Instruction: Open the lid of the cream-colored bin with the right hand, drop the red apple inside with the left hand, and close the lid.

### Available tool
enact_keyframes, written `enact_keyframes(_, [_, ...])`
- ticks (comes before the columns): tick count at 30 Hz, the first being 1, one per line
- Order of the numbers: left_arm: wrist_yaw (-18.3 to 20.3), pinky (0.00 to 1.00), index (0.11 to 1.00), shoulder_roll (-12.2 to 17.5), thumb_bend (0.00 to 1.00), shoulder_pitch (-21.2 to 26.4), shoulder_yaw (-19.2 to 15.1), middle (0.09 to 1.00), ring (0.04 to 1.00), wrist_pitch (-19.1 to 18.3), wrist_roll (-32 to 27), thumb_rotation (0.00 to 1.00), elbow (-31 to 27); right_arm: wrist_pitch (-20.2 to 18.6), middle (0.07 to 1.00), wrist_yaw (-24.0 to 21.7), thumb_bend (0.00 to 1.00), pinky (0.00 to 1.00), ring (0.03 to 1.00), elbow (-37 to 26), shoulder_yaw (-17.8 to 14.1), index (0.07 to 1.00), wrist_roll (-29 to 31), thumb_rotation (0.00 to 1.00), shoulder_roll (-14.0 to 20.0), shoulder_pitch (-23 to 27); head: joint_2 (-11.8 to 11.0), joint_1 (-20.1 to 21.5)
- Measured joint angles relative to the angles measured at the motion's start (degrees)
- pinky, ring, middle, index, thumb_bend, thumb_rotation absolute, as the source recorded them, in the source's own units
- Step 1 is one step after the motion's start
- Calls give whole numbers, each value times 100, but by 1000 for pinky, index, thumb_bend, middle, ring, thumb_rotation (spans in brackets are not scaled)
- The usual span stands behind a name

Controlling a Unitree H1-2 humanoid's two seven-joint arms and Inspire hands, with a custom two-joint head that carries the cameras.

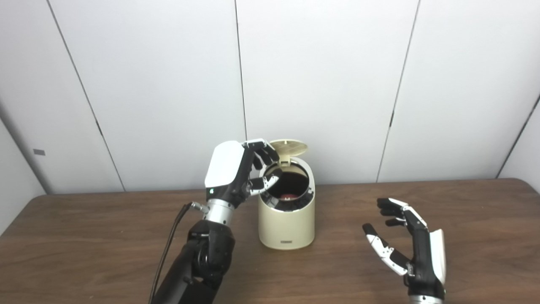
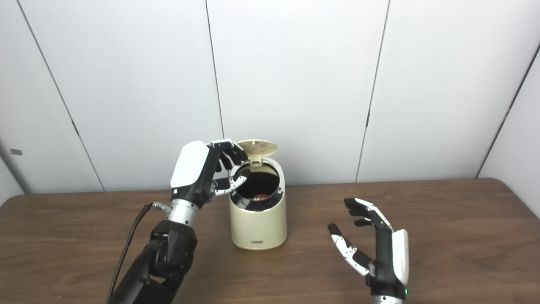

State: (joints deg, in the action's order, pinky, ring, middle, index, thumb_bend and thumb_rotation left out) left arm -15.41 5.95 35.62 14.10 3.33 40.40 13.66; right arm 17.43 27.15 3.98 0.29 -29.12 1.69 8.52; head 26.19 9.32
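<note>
Leftmost, the left hand (image 1: 236, 173) is raised at the upper left rim of the cream-colored bin (image 1: 287, 219), its fingers (image 1: 266, 155) spread apart over the opening and holding nothing. Centrally, the bin stands upright on the wooden table (image 1: 101, 236), its round lid (image 1: 289, 147) tipped up and back on the rear hinge. Within the dark interior a patch of the red apple (image 1: 288, 196) is visible low down, below and just right of the left hand's fingertips. Rightward, well apart from the bin, the right hand (image 1: 411, 245) is over the table, palm facing left, fingers spread and empty.
</note>
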Motion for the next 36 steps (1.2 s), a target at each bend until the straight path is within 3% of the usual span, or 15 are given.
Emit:
enact_keyframes(4, [-26,336,511,9,475,-56,-46,492,427,98,-42,0,-69,1,672,1,276,550,650,1,7,664,-10,315,-5,1,9,9])
enact_keyframes(8, [-230,293,506,44,494,-284,-201,485,415,526,-146,0,-263,8,692,0,271,567,664,4,18,681,-18,360,-6,5,0,0])
enact_keyframes(12, [-117,278,489,73,510,-591,-480,468,350,733,-733,0,-457,8,716,-93,284,612,697,-20,53,707,88,480,10,-3,-9,-9])
enact_keyframes(15, [230,347,485,227,487,-874,-640,453,407,999,-1457,78,-559,19,731,-168,314,631,711,-26,95,727,106,585,33,-1,9,-26])
enact_keyframes(16, [333,385,520,270,422,-963,-691,485,448,1101,-1700,353,-604,34,728,-170,330,628,708,-33,101,725,103,596,46,-2,17,-35])
enact_keyframes(17, [465,429,561,319,386,-1079,-771,525,494,1163,-1946,555,-672,91,722,-165,347,616,702,-33,107,718,92,591,55,2,18,-35])
enact_keyframes(18, [569,443,575,363,374,-1199,-821,538,510,1164,-2173,624,-794,167,720,-148,353,612,700,-34,114,715,74,589,59,6,26,-44])
enact_keyframes(22, [899,493,606,506,392,-1635,-1050,593,561,1271,-2683,640,-1058,569,718,47,398,591,690,-29,89,721,32,534,106,8,26,-53])
enact_keyframes(25, [996,517,621,601,403,-1913,-1169,611,585,1284,-2767,664,-1097,603,731,64,452,599,701,-47,67,738,-24,658,117,9,35,-53])
enact_keyframes(29, [1077,511,611,645,347,-2156,-1332,610,589,1305,-2784,576,-1121,210,794,-319,551,672,771,-497,72,791,-354,824,262,-139,26,-9])
enact_keyframes(33, [1108,521,611,622,350,-2323,-1394,612,592,1303,-2787,540,-1144,-655,870,-1231,580,756,850,-1533,142,856,-504,885,529,-16,18,17])
enact_keyframes(36, [1144,528,627,545,338,-2379,-1389,631,610,1300,-2784,591,-1151,-1317,928,-2125,695,838,922,-2133,310,916,-681,973,812,404,9,18])
